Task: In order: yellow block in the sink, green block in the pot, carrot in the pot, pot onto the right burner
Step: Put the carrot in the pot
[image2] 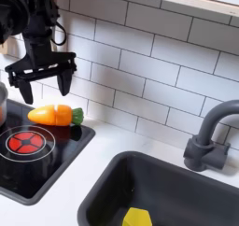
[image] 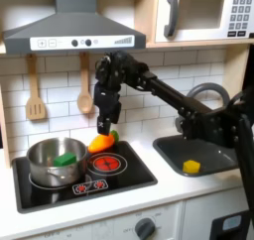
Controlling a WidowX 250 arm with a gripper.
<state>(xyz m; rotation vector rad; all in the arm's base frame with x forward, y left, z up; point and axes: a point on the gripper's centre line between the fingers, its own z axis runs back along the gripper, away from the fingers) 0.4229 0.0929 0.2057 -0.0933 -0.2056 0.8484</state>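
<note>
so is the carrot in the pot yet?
No. In both exterior views the carrot lies on its side on the stovetop's back edge, outside the pot. The gripper hangs open above it.

A grey range hood hangs above a black cooktop with a red-ringed burner. A wooden spatula and spoon hang on the white tile backsplash; a microwave sits upper right.
</note>
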